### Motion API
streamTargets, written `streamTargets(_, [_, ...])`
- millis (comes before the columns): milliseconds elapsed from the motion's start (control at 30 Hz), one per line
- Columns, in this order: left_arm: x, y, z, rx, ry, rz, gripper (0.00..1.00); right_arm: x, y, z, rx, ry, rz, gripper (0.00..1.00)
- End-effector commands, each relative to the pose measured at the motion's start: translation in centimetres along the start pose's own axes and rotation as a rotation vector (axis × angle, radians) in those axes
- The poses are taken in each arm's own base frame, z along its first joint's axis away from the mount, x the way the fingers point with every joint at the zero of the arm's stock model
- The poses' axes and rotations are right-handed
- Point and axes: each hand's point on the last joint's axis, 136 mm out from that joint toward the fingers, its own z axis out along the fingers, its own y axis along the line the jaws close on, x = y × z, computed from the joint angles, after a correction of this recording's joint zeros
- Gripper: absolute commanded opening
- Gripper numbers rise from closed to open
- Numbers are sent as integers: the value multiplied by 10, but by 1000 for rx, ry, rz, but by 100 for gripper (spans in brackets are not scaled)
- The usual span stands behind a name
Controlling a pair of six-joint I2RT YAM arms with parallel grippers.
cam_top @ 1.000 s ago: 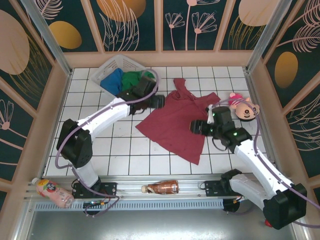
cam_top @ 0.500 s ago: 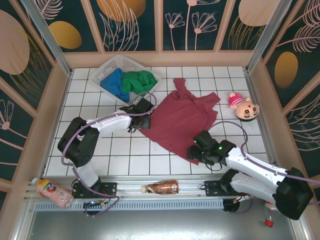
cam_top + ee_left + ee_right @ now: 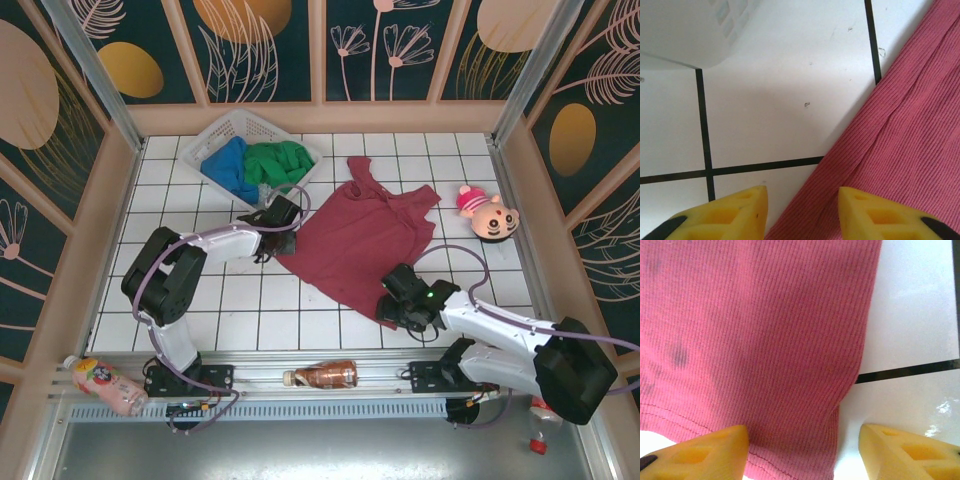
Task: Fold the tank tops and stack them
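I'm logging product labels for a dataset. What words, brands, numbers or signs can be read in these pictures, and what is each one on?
No text can be read.
Label on the pink bottle: printed, too small to read.
Label on the brown bottle: too small and blurred to read.
The red top, basket and pig toy: no writing visible.

I'm working in a robot test cell, a lab rig rather than anyone's home. The desk point(image 3: 200, 300) is a white tiled board boxed in by aluminium posts point(image 3: 95, 75) and printed leaf-pattern panels point(image 3: 390, 50). The left arm point(image 3: 215, 243) and right arm point(image 3: 500, 325) are bolted to a metal rail point(image 3: 250, 397) at its near edge. What lies about reads as staged props: a white lattice basket point(image 3: 212, 135), a plush pig point(image 3: 487, 214), drink bottles point(image 3: 322, 375) and a maroon tank top point(image 3: 360, 240).
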Motion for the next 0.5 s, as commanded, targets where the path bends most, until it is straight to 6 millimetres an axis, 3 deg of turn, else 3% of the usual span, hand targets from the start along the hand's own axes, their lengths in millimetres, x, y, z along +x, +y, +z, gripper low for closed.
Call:
streamTargets(0, [55, 11, 9, -1, 195, 42, 41, 11, 6, 10, -23, 42, -6, 61])
streamTargets(333, [58, 10, -30, 58, 194, 38, 45, 11, 8, -11, -20, 9, -9, 59])
streamTargets(467, [58, 16, -14, 23, 187, 54, 45, 12, 8, -4, -14, 15, -15, 59])
